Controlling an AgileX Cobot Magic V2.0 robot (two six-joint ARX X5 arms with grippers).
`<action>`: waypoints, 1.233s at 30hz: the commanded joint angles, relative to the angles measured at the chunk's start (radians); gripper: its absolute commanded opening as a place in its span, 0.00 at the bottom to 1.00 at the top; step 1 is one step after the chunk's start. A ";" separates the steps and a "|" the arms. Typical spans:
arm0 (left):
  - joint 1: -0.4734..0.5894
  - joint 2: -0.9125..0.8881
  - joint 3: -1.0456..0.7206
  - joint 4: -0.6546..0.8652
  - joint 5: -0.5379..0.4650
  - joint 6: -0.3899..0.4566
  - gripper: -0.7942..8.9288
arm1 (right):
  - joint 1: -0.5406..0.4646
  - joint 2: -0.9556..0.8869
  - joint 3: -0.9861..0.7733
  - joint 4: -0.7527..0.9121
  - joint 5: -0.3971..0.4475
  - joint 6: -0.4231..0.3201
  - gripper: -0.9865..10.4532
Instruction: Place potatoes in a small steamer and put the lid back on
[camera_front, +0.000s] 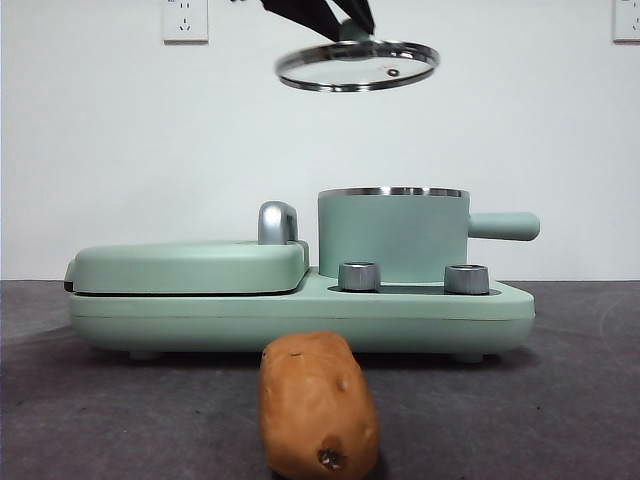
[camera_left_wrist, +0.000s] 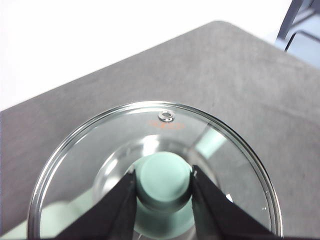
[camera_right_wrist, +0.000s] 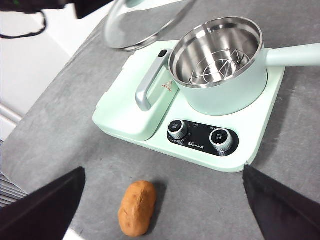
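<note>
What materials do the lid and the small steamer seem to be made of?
The lid looks like clear glass with a shiny steel rim: the wall shows through it. Its knob, held by the left gripper, is matte mint green, probably plastic. The small steamer has a polished, mirror-like metal inside with a wire rack, and a matte mint-green outside, plastic or painted metal.

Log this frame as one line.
left hand: holds lid aloft | right hand: open above potato | steamer: uncovered

Glass lid (camera_front: 357, 66) aloft; steamer (camera_front: 392, 235) open; potato (camera_front: 317, 405) on table.
</note>
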 joint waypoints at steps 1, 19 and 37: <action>0.015 -0.033 0.032 -0.018 -0.004 0.033 0.09 | 0.010 0.008 0.017 0.006 0.001 0.040 0.53; 0.219 -0.149 0.032 -0.151 -0.004 0.048 0.09 | 0.576 0.258 0.017 0.067 0.431 0.289 0.53; 0.278 -0.149 0.032 -0.154 -0.003 0.047 0.09 | 0.990 0.883 0.018 0.305 0.583 0.523 0.53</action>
